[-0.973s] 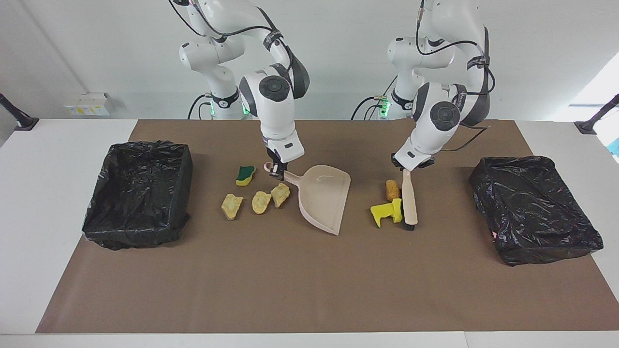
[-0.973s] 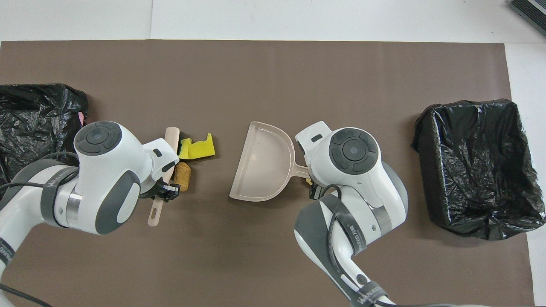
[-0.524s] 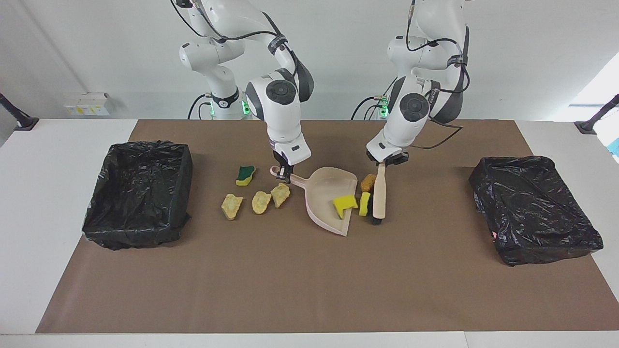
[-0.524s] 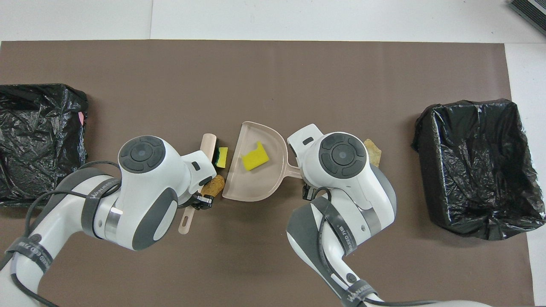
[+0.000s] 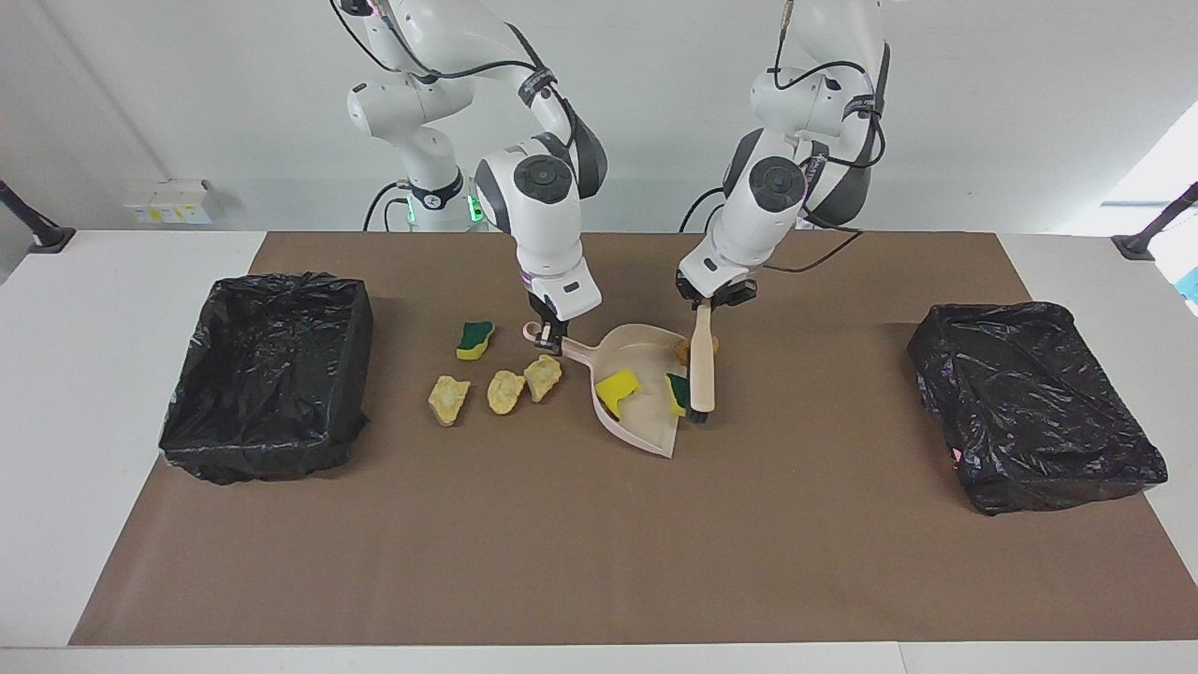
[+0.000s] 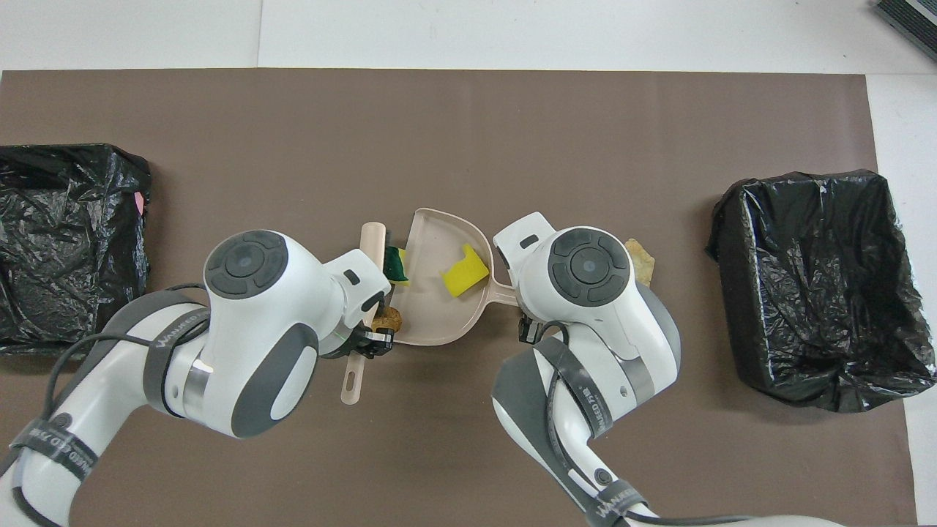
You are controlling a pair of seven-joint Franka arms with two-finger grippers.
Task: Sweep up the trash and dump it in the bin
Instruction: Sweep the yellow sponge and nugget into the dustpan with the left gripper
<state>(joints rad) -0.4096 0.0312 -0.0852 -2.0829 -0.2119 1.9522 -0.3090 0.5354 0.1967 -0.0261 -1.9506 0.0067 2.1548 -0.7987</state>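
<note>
Your left gripper (image 5: 704, 306) stays clamped on the handle of the brush (image 5: 702, 365), and over the last second it has dragged that brush toward the right arm's end of the table, right up to the open mouth of the dustpan (image 5: 646, 426). The bright yellow sponge piece (image 5: 618, 386), which lay on the mat a second ago, now sits well inside the pan. The green-and-yellow sponge scrap (image 5: 676, 392) is at the lip, pressed between brush and pan at the pan's 3 o'clock in the facing view, and the orange-brown lump (image 5: 685, 350) is at about 2 o'clock against the brush handle; you cannot tell whether it is fully in.

Your right gripper (image 5: 550, 335) keeps its jaws closed on the dustpan handle at the pan's 10 o'clock and has held it nearly in place.

So one piece is collected and two are on the edge; I judge a little more push is needed before lifting.

Not yet swept: the green-topped sponge (image 5: 475, 339) and three tan foam lumps (image 5: 505, 390) at the pan's 9 o'clock. The lined bin (image 5: 267, 374) at that end and the other bin (image 5: 1034, 404) by the left arm's end have received nothing that shows.
</note>
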